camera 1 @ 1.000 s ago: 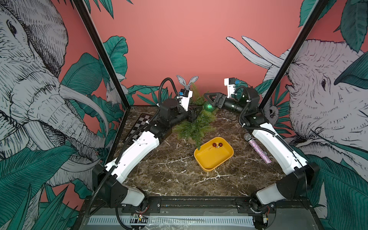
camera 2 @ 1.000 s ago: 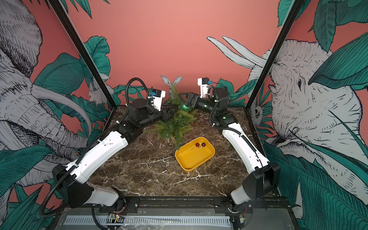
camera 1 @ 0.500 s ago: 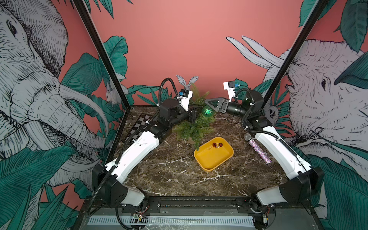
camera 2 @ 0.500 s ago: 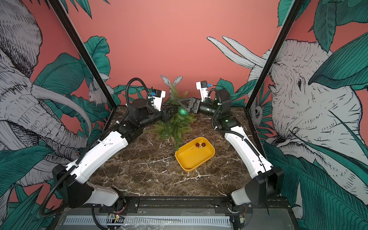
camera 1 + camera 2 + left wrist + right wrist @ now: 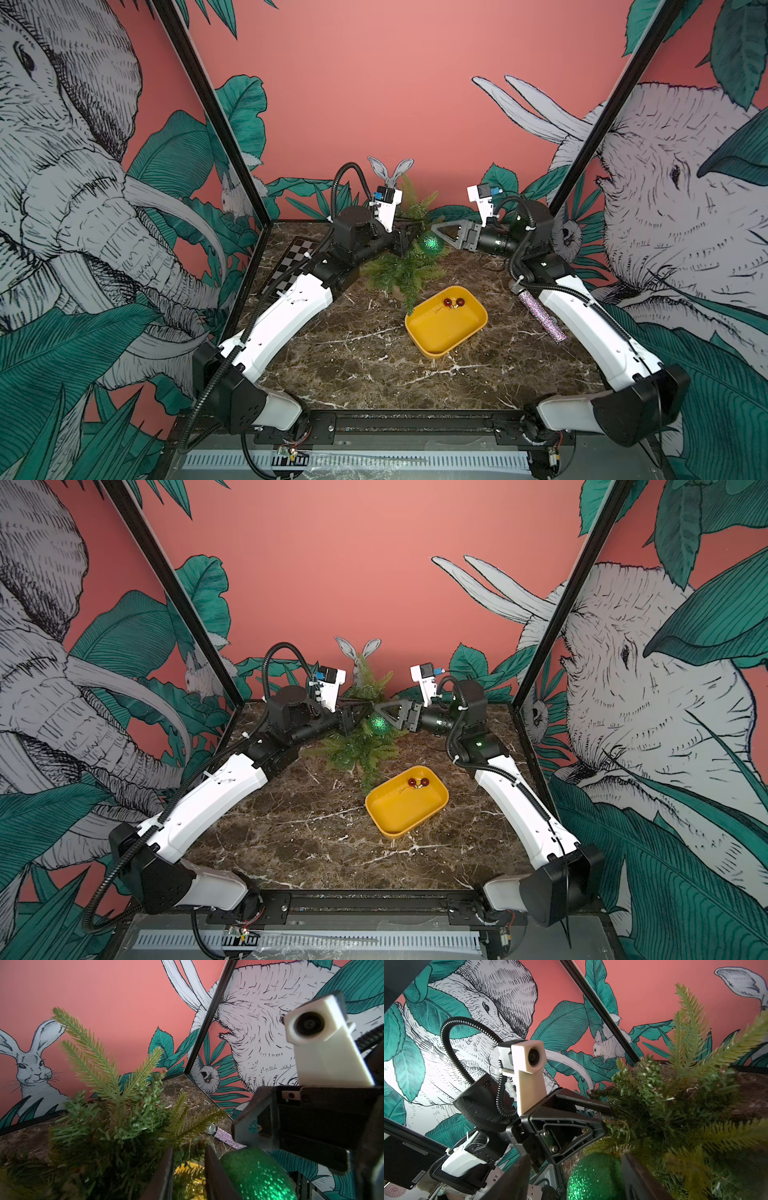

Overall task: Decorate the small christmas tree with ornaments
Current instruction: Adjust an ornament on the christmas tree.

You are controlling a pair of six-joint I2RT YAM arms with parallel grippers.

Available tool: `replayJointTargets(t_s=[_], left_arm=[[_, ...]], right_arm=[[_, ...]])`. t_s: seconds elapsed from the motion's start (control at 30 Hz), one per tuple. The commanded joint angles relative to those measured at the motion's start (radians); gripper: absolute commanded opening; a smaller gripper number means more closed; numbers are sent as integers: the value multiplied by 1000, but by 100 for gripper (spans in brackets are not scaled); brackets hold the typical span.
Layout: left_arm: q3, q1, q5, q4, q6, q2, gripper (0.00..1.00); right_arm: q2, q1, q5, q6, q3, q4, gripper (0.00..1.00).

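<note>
A glittery green ball [image 5: 431, 244] hangs in the feathery little tree [image 5: 405, 274] between the right fingers [image 5: 512, 1184], spread and released; the left fingers [image 5: 164, 1178] sit narrowed among needles, grip unclear.

Both top views look down from high at the front over the whole brown marble counter [image 5: 353, 365]. The wrist cameras sit close, facing each other — both catch the small green fir tree [image 5: 99, 1105] and glittery green ball [image 5: 593, 1178].

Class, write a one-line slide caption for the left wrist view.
Glittery green ball beside the feathery small christmas tree, rabbit mural behind.
</note>
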Motion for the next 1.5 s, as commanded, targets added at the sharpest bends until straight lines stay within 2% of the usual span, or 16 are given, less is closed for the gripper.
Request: replayJointTargets(t_s=[0.0, 0.13, 0.23, 0.37, 0.47, 0.67, 0.97, 1.17, 1.47], left_arm=[[-12, 4, 8, 9, -1, -25, 27], [-13, 4, 12, 12, -2, -23, 27], [-11, 4, 14, 12, -4, -23, 26], [-14, 4, 17, 12, -7, -22, 26], [-17, 4, 18, 12, -9, -24, 26], [-27, 4, 29, 25, -26, -36, 27], [-101, 4, 88, 30, -83, -97, 37], [-176, 3, 117, -25, -94, -181, 44], [-369, 0, 92, -107, -82, -347, 51]], right_arm=[[-56, -11, 79, -105, -10, -75, 69], [-99, -11, 200, -204, -6, -202, 69], [-106, -11, 239, -233, -2, -248, 68], [-113, -11, 269, -252, -10, -279, 68], [-127, -11, 277, -249, -21, -272, 72], [-158, -11, 292, -250, -63, -278, 72], [-279, -11, 396, -256, -163, -355, 70], [-323, -11, 412, -256, -228, -396, 69], [-300, -11, 507, -246, -317, -458, 67]])
